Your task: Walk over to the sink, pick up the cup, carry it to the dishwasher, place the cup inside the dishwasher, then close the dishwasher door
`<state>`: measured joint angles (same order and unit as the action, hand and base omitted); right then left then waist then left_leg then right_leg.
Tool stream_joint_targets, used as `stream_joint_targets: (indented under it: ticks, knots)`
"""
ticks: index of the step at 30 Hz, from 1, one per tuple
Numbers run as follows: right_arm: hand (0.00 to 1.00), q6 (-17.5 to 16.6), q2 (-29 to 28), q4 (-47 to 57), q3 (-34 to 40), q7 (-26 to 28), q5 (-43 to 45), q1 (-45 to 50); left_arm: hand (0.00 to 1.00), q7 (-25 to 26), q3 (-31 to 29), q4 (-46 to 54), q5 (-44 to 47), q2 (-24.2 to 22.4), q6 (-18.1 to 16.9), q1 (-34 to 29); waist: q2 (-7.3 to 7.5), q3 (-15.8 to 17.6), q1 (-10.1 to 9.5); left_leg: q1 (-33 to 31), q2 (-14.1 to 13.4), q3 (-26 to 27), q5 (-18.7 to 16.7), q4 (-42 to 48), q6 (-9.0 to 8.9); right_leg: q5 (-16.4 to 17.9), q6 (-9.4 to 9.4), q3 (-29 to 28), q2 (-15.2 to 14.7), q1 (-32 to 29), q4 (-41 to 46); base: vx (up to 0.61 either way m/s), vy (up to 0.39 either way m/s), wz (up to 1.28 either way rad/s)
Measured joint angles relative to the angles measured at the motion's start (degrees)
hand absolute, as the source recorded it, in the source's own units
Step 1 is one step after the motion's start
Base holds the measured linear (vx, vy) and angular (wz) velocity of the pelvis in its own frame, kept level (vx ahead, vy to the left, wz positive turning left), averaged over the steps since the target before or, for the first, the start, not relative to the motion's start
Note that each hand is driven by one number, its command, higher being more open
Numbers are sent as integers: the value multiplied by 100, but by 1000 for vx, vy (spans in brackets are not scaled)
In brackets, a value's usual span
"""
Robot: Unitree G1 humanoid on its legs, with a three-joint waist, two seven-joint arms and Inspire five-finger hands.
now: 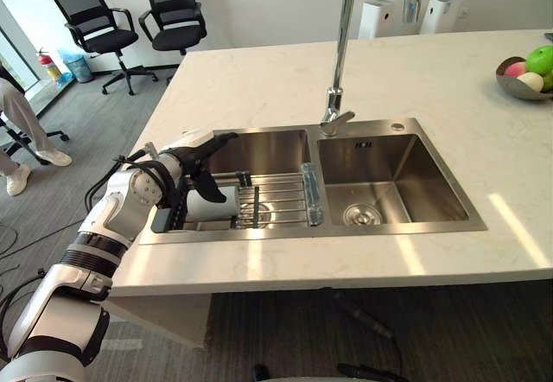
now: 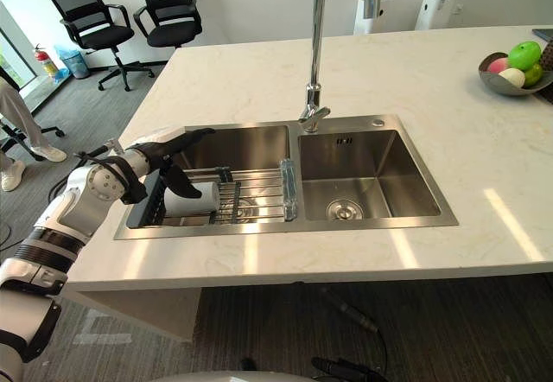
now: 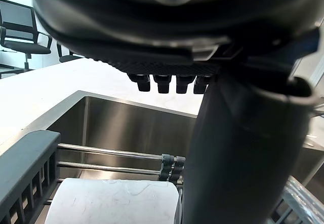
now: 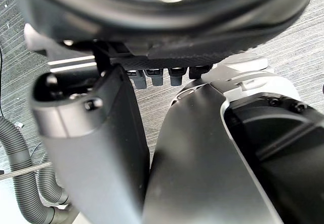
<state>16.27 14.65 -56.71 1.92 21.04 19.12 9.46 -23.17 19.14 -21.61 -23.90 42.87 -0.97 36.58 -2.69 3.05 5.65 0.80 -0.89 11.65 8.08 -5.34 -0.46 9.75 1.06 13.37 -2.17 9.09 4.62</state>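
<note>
A white cup point(image 1: 212, 202) lies on its side on a wire rack point(image 1: 270, 197) across the left basin of the steel double sink point(image 1: 311, 232). My left hand point(image 1: 195, 150) hovers just above the cup at the basin's left rim, open, fingers stretched out over the basin. In the left wrist view the cup point(image 3: 111, 201) lies below the straight fingers point(image 3: 167, 83), with the thumb point(image 3: 238, 148) standing beside it; I cannot tell whether the thumb touches it. The right wrist view has my right hand point(image 4: 96, 148) hanging open over grey floor, holding nothing.
A tall chrome faucet point(image 1: 341, 45) rises behind the divider between the basins. A fruit bowl point(image 1: 525, 78) stands at the counter's far right. Two black office chairs point(image 1: 95, 19) stand beyond the counter, and a person's legs point(image 1: 19, 131) show at the far left.
</note>
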Motion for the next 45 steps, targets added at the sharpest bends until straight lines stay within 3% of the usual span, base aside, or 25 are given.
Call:
stream_joint_targets:
  ticks: [13,33,45]
  knots:
    - [100,52,-59,81,55,-5,-6,12,100,-613,-3,-178,-305,-71,92,-57,60,47,40,24,-23,73,-25,-7,30,-113,15,-105,13,-3,-121,-35,16,-5]
    - [100,173,-70,96,55,-43,-8,-46,100,-551,-250,-602,-786,-526,144,-449,112,152,84,169,11,90,-90,-9,50,-138,30,-107,4,229,-269,6,-1,0]
    - [100,398,-58,134,55,-74,-18,-121,100,-428,-316,-1002,-1687,-794,329,-549,128,168,159,296,2,215,-161,-9,29,-136,29,-237,2,321,-319,7,-4,-5]
